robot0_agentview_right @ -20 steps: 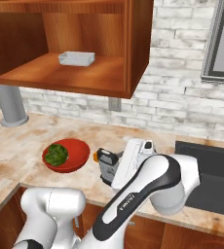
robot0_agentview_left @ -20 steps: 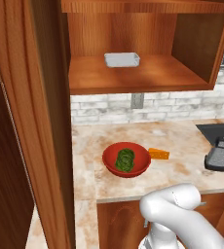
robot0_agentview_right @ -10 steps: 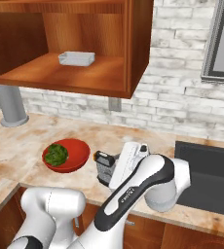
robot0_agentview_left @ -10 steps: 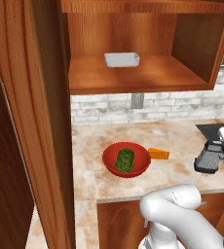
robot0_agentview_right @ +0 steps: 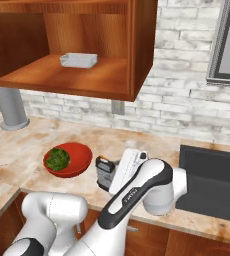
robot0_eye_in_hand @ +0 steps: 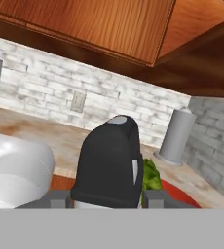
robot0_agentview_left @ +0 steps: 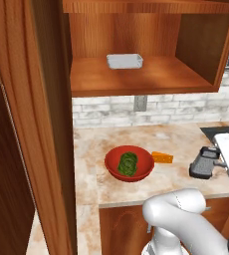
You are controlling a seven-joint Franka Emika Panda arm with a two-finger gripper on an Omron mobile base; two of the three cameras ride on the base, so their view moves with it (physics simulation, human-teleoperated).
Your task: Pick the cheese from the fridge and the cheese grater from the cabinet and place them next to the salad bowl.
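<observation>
Gripper [robot0_agentview_right: 106,172] — hung low over the front part of the desk [robot0_agentview_left: 181,144], to the right of the bowl, its jaws pinched on the cheese grater [robot0_agentview_left: 204,163]. In the left base view the grater's dark end pointed toward the bowl, clear of the desk's front edge; whether it touched the surface could not be told. In the hand view the grater [robot0_eye_in_hand: 110,165] rose as a black rounded form directly ahead of the fingers.

Salad bowl [robot0_agentview_left: 129,163] — round, red, with green leaves inside; stood on the marbled desk, left of the gripper and apart from it. In the right base view the bowl [robot0_agentview_right: 68,159] sat just beside the grater's dark end, a narrow gap between them.

Cheese [robot0_agentview_left: 162,157] — small orange wedge, lying on the desk just beside the bowl's right rim, between bowl and grater.

Sink [robot0_agentview_right: 212,182] — dark basin set into the desk at the far right.

Grey cylinder [robot0_agentview_right: 11,109] — upright on the desk by the back corner.

Brick wall [robot0_agentview_right: 187,100] — pale, behind the desk, with a grey outlet plate [robot0_agentview_left: 140,103] under the cabinet.

Cabinet [robot0_agentview_left: 141,74] — reddish-brown wood, mounted above the desk, compartment open; door [robot0_agentview_left: 32,124] swung out at the left.

White tray [robot0_agentview_left: 124,61] — rectangular, on the cabinet shelf toward the back.
</observation>
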